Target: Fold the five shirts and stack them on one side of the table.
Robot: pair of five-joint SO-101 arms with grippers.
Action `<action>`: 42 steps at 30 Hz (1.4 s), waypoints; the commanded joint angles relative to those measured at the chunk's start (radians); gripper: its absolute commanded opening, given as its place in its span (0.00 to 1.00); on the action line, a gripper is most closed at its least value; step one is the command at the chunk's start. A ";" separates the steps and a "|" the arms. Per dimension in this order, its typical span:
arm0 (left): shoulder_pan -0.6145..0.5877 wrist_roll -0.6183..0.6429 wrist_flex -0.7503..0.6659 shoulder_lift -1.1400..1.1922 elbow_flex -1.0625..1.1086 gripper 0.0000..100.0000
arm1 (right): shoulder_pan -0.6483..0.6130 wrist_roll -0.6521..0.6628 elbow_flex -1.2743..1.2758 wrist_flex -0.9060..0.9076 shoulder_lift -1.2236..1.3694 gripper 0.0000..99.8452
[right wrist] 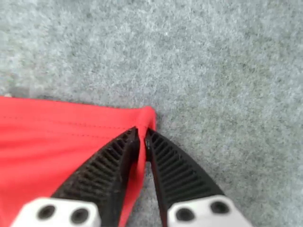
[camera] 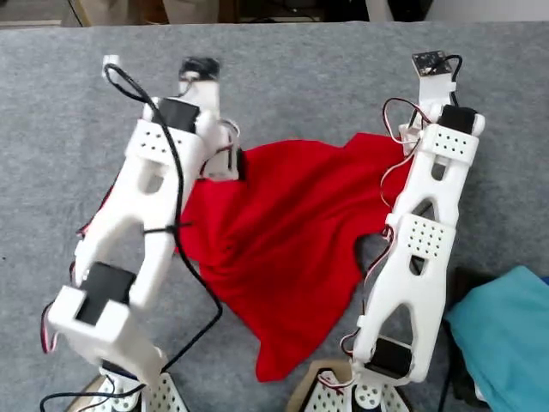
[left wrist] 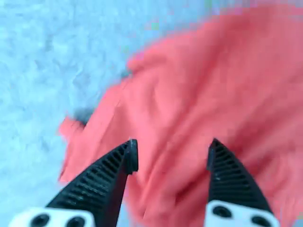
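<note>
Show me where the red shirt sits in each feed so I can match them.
High view: the red shirt lies spread mid-table between the two arms.
Left wrist view: the shirt lies rumpled beneath the open jaws.
Right wrist view: its hemmed corner is pinched in the shut jaws.
Shared landmark: the grey table cover bordering the shirt.

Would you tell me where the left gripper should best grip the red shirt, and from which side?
Its loose corner nearest the open left gripper, from above: the shirt lies rumpled on the table, and the right gripper pinches another hem corner, so a matching corner should let the arms spread it.
</note>
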 commanded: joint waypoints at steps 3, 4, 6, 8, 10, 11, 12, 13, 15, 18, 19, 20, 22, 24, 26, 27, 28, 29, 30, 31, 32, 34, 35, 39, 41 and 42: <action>0.005 0.091 -0.258 0.245 -0.035 0.08 | -0.010 0.011 -0.045 -0.018 -0.002 0.00; 0.008 0.091 -0.284 0.294 -0.038 0.03 | -0.010 0.011 -0.045 -0.018 -0.002 0.00; 0.009 0.091 -0.282 0.371 -0.048 0.02 | -0.010 0.011 -0.045 -0.018 -0.002 0.00; 0.006 0.091 -0.210 0.394 -0.066 0.02 | -0.010 0.011 -0.045 -0.018 -0.002 0.00; 0.003 0.089 -0.138 0.398 -0.063 0.02 | -0.010 0.011 -0.045 -0.018 -0.002 0.00; -0.002 0.089 -0.107 0.397 -0.052 0.02 | -0.010 0.011 -0.045 -0.018 -0.002 0.00; -0.005 0.086 -0.083 0.390 -0.035 0.02 | -0.010 0.011 -0.045 -0.018 -0.002 0.00; -0.009 0.066 -0.063 0.389 -0.018 0.02 | -0.010 0.011 -0.045 -0.018 -0.002 0.00; -0.008 0.008 -0.006 0.381 0.037 0.02 | -0.010 0.011 -0.045 -0.018 -0.002 0.00; -0.014 -0.041 -0.029 0.334 0.230 0.02 | -0.012 0.011 -0.045 -0.018 -0.002 0.00; -0.028 -0.048 -0.055 0.294 0.282 0.02 | -0.012 0.011 -0.045 -0.018 -0.002 0.00; -0.041 -0.055 -0.075 0.245 0.327 0.02 | -0.012 0.011 -0.045 -0.018 -0.002 0.00; -0.057 -0.061 -0.130 0.140 0.411 0.02 | -0.012 0.011 -0.045 -0.018 -0.002 0.00; -0.057 -0.061 -0.164 0.044 0.477 0.02 | -0.012 0.011 -0.045 -0.018 -0.002 0.00; -0.049 -0.061 -0.166 -0.038 0.500 0.02 | -0.012 0.011 -0.045 -0.018 -0.002 0.00; -0.044 -0.060 -0.166 -0.074 0.505 0.02 | -0.012 0.011 -0.045 -0.018 -0.002 0.00; -0.038 -0.058 -0.164 -0.108 0.506 0.02 | -0.012 0.011 -0.045 -0.018 -0.002 0.00; -0.028 -0.058 -0.163 -0.139 0.506 0.02 | -0.012 0.011 -0.045 -0.018 -0.002 0.00; -0.018 -0.058 -0.152 -0.168 0.500 0.02 | -0.012 0.011 -0.045 -0.018 -0.002 0.00; -0.006 -0.058 -0.140 -0.196 0.488 0.02 | -0.012 0.011 -0.045 -0.018 -0.002 0.00; 0.005 -0.058 -0.121 -0.213 0.463 0.02 | -0.012 0.011 -0.045 -0.018 -0.001 0.00; 0.011 -0.058 -0.094 -0.236 0.393 0.03 | -0.012 0.011 -0.045 -0.018 -0.001 0.00; 0.008 -0.054 -0.083 -0.236 0.351 0.06 | -0.012 0.011 -0.045 -0.018 -0.001 0.00; -0.020 -0.038 -0.112 -0.197 0.192 0.19 | -0.012 0.011 -0.045 -0.018 -0.001 0.00; -0.032 0.021 -0.199 -0.142 0.143 0.20 | -0.012 0.011 -0.045 -0.018 -0.001 0.00; -0.040 0.043 -0.253 -0.101 0.127 0.18 | -0.012 0.011 -0.045 -0.018 -0.001 0.00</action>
